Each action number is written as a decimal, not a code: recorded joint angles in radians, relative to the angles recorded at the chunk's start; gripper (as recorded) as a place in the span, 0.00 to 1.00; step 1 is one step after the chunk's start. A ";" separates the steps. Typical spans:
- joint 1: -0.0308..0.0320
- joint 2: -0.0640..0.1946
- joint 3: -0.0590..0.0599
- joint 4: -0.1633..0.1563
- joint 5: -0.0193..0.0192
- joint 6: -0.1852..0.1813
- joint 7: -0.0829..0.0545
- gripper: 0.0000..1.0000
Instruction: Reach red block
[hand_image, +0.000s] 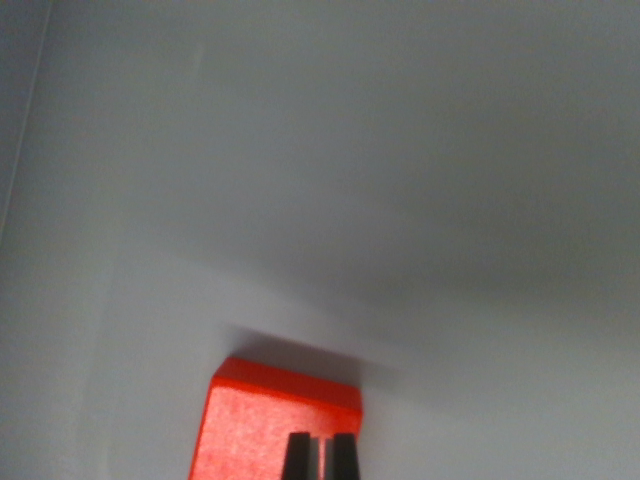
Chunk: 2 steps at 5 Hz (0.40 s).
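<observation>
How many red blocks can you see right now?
1. The red block sits at the bottom centre of the wrist view, under the gripper; its lower part is cut off.

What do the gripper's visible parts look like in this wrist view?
Only the gripper tips show, at the bottom edge: two narrow black fingers, flat-ended, with a thin pale gap between them. No cables or markings are visible. The arm is out of view.

Red block (265, 425) sits flat on the pale grey surface, at the bottom edge of the wrist view, slightly left of centre, cut off by the frame. Bright red-orange, squared top face with a thin far side showing, turned a little so its far edge slants down toward the wrist view's right.
</observation>
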 joint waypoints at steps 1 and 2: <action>0.0000 0.000 0.000 0.000 0.0000 0.000 0.000 0.00; 0.0080 0.006 0.006 -0.022 -0.0025 -0.026 0.006 0.00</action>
